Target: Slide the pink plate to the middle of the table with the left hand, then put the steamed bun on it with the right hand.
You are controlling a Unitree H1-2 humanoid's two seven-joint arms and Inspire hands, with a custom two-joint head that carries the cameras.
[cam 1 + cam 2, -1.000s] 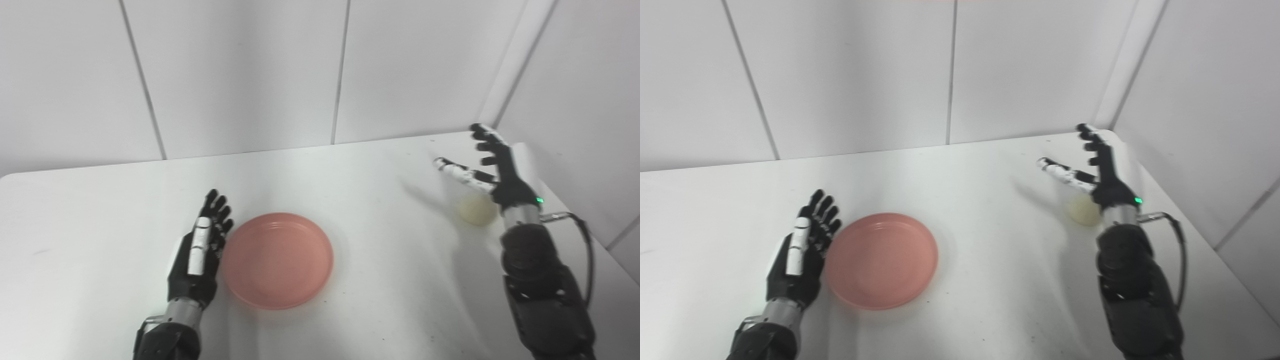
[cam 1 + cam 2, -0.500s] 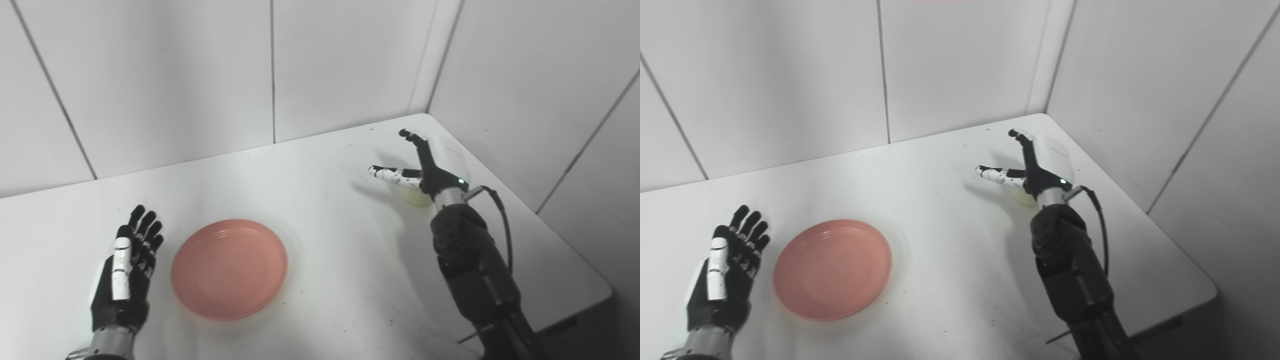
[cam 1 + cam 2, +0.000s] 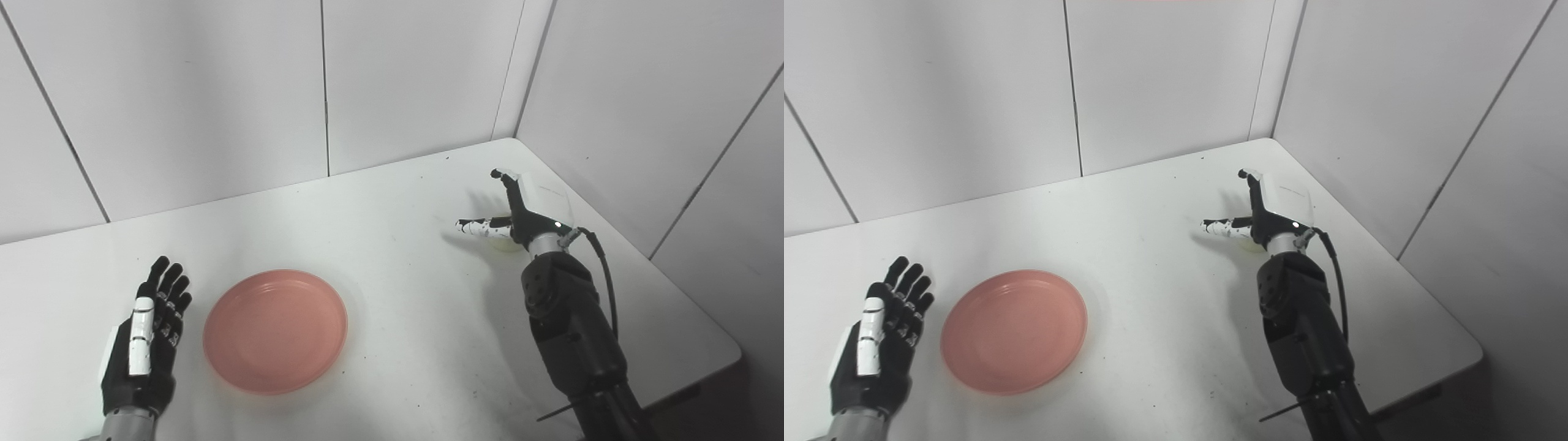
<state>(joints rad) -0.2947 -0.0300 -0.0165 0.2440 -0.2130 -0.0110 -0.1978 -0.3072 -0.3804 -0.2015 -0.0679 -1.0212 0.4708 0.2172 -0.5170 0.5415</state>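
Drawing back from the pink plate (image 3: 275, 331), now mid-table toward its left edge, the left hand (image 3: 144, 343) rests open and empty. The right hand (image 3: 520, 211), fingers spread, has lowered over the steamed bun (image 3: 503, 245) near the far right corner; grasping comes next.

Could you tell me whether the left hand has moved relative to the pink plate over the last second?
Yes. The left hand has drawn back leftward from the pink plate; it was against the rim a second ago, and bare table now shows between them.

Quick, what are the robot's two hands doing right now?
Left hand: open, holding nothing, beside the pink plate.
Right hand: open, over the steamed bun, not gripping it.
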